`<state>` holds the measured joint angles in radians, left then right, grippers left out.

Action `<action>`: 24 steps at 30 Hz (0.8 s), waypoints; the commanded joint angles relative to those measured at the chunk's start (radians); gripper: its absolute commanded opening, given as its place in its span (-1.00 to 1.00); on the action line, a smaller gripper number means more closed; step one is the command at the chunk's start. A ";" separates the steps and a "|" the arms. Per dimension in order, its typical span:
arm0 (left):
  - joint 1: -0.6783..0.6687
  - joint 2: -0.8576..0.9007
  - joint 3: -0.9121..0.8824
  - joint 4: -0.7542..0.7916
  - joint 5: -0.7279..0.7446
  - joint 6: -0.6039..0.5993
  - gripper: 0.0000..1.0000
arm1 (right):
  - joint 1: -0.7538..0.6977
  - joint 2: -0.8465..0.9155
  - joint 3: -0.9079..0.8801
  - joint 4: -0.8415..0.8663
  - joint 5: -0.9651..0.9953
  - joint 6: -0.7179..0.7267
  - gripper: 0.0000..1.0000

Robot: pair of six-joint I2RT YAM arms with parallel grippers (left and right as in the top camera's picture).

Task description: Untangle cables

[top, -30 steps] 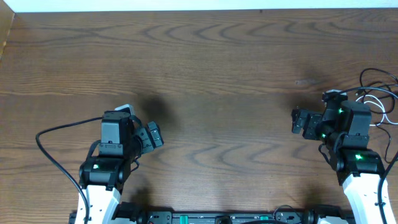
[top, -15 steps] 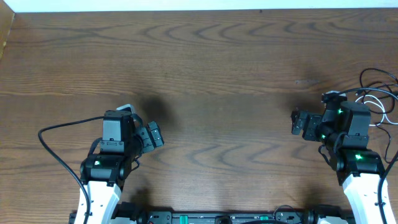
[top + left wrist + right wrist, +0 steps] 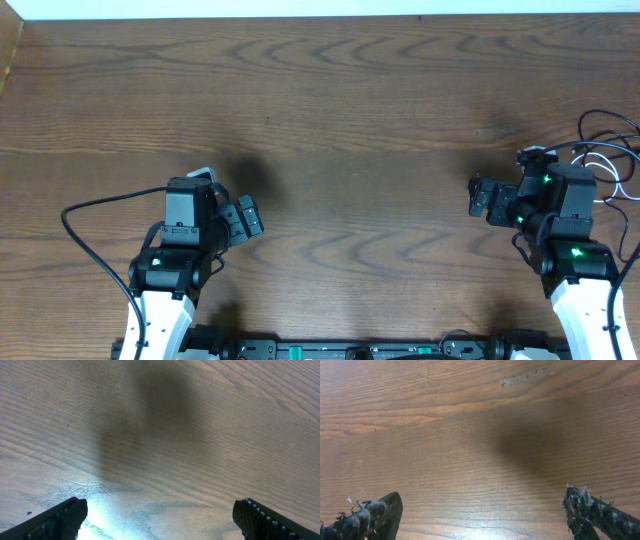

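Hovering low over the worktop (image 3: 340,110), both arms are holding nothing, so untangling is not yet beginning. The left gripper (image 3: 247,216) is standing spread wide and empty, and the right gripper (image 3: 482,196) likewise. The cables (image 3: 610,155) are lying in loose loops at the far right edge, just beyond the right arm (image 3: 575,255). Judging by this, reaching them is the step in hand: the right gripper is needing to swing outward and pinch one strand.

A brown wooden table (image 3: 350,120) carries black and white cables (image 3: 612,158) near its right edge.
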<state>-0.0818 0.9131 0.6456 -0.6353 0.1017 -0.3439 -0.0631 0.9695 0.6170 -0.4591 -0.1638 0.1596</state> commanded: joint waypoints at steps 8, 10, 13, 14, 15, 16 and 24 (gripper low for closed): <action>-0.003 0.002 -0.004 0.000 -0.013 -0.006 0.96 | 0.022 -0.145 -0.106 0.243 0.000 -0.072 0.99; -0.003 0.002 -0.004 0.000 -0.013 -0.006 0.96 | 0.039 -0.192 -0.160 0.350 0.000 -0.072 0.99; -0.003 0.002 -0.004 0.000 -0.013 -0.006 0.96 | 0.062 -0.269 -0.257 0.527 0.016 -0.072 0.99; -0.003 0.002 -0.004 0.000 -0.013 -0.006 0.95 | 0.068 -0.293 -0.288 0.576 0.026 -0.072 0.99; -0.003 0.002 -0.004 0.000 -0.013 -0.006 0.96 | 0.077 -0.322 -0.327 0.634 0.040 -0.072 0.98; -0.003 0.002 -0.004 0.000 -0.013 -0.006 0.96 | 0.084 -0.351 -0.366 0.688 0.055 -0.072 0.99; -0.003 0.002 -0.004 0.000 -0.013 -0.006 0.95 | 0.102 -0.539 -0.616 0.975 0.083 -0.071 0.99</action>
<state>-0.0818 0.9138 0.6453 -0.6342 0.1013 -0.3439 0.0292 0.4789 0.0631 0.4770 -0.1043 0.1001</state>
